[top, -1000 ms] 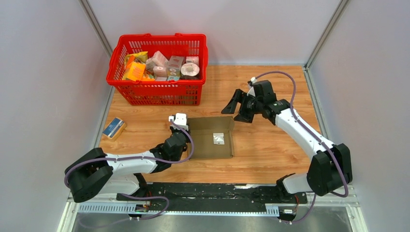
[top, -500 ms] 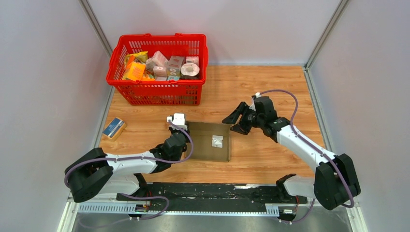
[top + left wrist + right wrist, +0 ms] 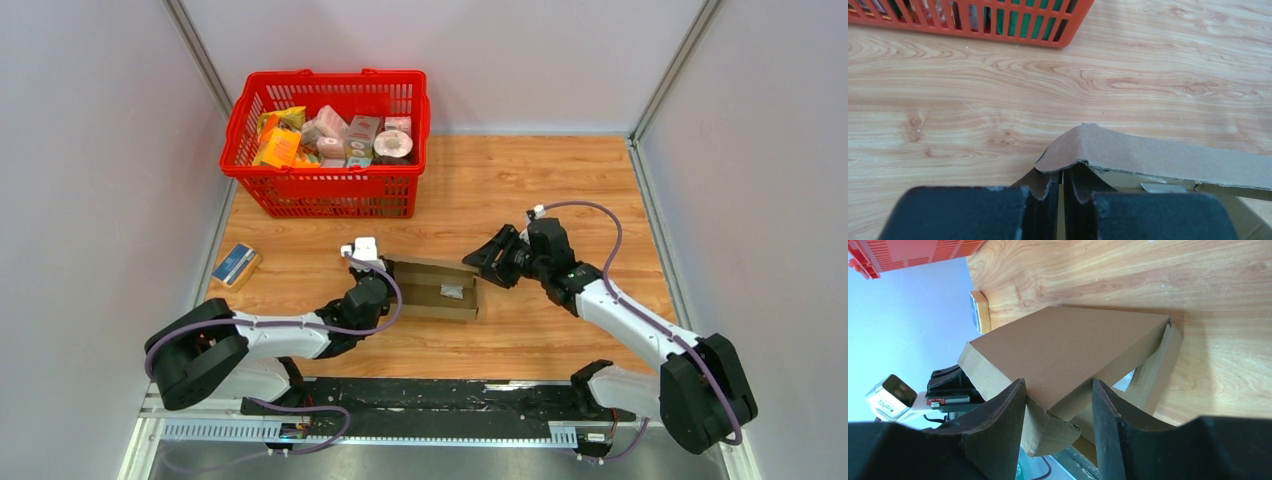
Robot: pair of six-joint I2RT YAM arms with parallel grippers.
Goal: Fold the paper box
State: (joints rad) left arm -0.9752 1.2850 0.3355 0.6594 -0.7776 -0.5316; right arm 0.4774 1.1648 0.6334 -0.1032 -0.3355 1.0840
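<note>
The paper box (image 3: 430,290) is plain brown cardboard lying at the table's middle, its lid flap tilted low over the tray. My left gripper (image 3: 383,277) is at its left wall; in the left wrist view this gripper (image 3: 1063,186) is shut on the box's wall edge, and the bent cardboard (image 3: 1148,155) shows above the fingers. My right gripper (image 3: 487,262) is at the box's right end. In the right wrist view it (image 3: 1058,390) is open, its jaws either side of the lid flap (image 3: 1063,350) and a rounded tab.
A red basket (image 3: 325,190) full of groceries stands at the back left; its wall also shows in the left wrist view (image 3: 968,20). A small blue-and-tan packet (image 3: 236,265) lies at the left edge. Grey walls enclose the wooden table on three sides.
My right gripper has moved down and toward the table's front, to the box's right end. The lid flap has swung down over the tray, so the box looks narrower. My left gripper has kept its hold.
</note>
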